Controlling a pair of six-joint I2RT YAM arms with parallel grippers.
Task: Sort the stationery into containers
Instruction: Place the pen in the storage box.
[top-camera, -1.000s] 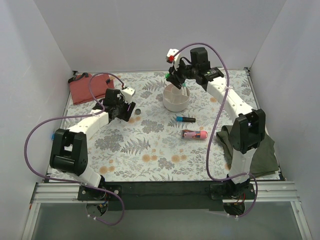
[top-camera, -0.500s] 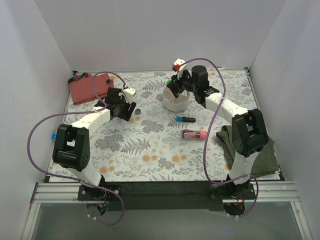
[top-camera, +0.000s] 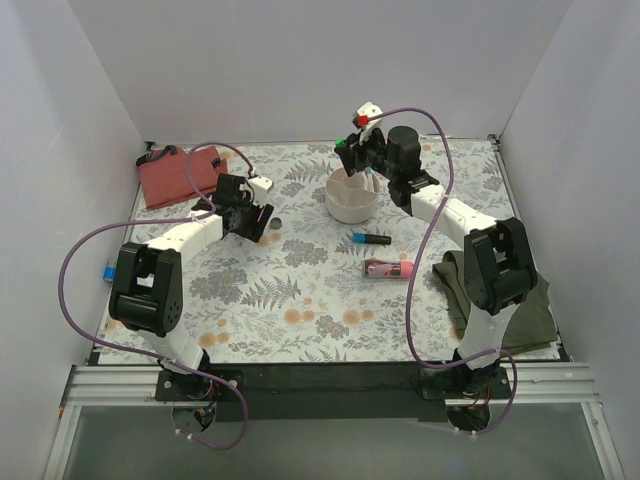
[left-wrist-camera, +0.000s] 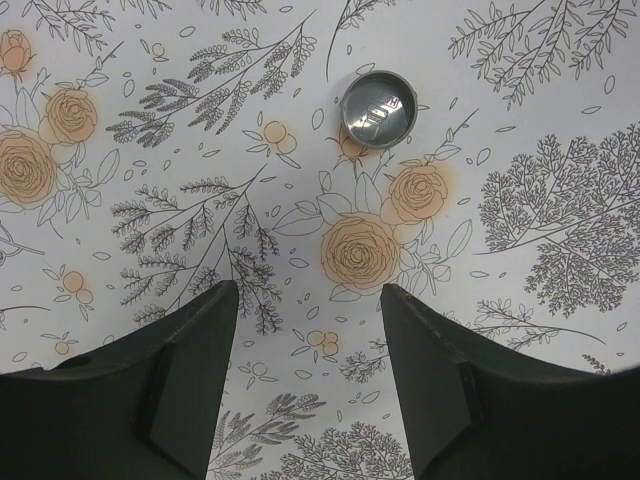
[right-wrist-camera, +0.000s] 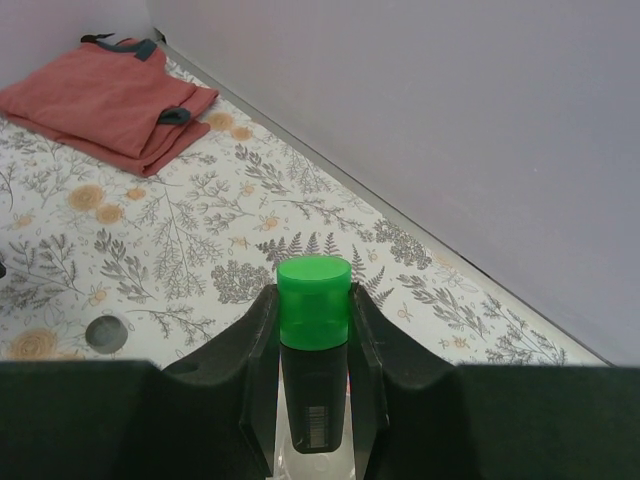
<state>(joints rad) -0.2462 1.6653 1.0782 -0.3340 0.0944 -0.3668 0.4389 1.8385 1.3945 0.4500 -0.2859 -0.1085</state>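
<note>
Highlighter (right-wrist-camera: 314, 385), the one with the green cap, is pinched tight between the two fingers of my right hand (right-wrist-camera: 312, 305), cap pointing up. Right under this hand is the white tub (top-camera: 350, 213). A second ago the hand was tipped a different way. Now it has turned and come up a little, but it has not let go. So this pen is not sorted yet. I think I am lining it up so it can drop into the tub.

Back from this hand, toward my body, a black pen with a blue cap (top-camera: 372, 239) and a pink tube (top-camera: 389, 268) lie flat on the surface (top-camera: 300, 300). They wait for their turn.

My left hand (left-wrist-camera: 305, 380) has its fingers spread wide with nothing between them. It has crept forward a bit. Just ahead of it, a little to the right, stands the small dark cylinder (left-wrist-camera: 377, 109). The fingers are not touching it. I think that one gets picked up next.

Farther off, past this hand and to its left, lies the red pouch (top-camera: 178, 176).
</note>
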